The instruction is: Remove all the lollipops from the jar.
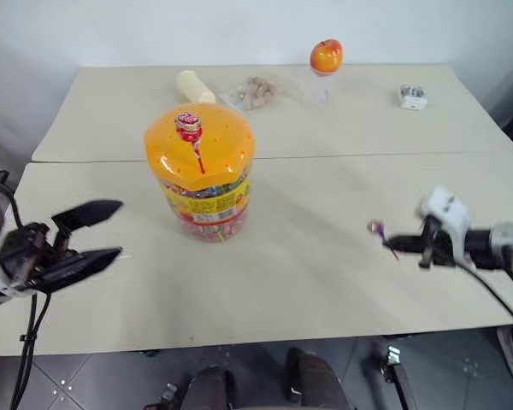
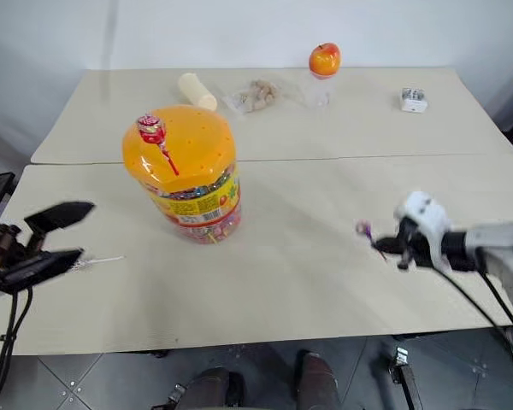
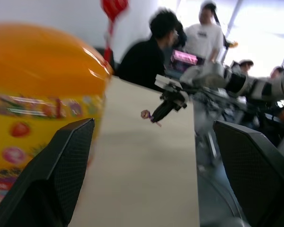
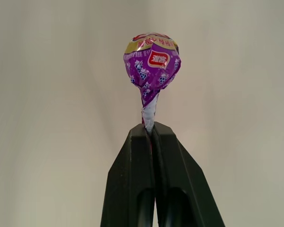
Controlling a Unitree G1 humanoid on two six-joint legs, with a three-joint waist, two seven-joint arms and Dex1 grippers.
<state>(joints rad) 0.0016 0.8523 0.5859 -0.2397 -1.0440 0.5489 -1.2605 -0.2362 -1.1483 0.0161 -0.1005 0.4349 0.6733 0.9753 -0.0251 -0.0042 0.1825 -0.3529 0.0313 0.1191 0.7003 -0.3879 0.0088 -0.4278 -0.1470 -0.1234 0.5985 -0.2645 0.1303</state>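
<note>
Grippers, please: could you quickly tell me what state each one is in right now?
Left gripper: open, holding nothing.
Right gripper: shut on the purple lollipop by its stick.

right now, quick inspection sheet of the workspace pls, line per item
surface: two beige tables pushed together.
job's things: jar upright, red lollipop standing in its orange lid; purple lollipop out, held by its stick.
clutter: at the far edge, cream roll, clear bag, red-orange apple on a clear container, small white item.
grippers: left gripper open, empty; right gripper shut on the purple lollipop.
cables: black leads below the left arm.
surroundings: people beyond the table, in the left wrist view.
</note>
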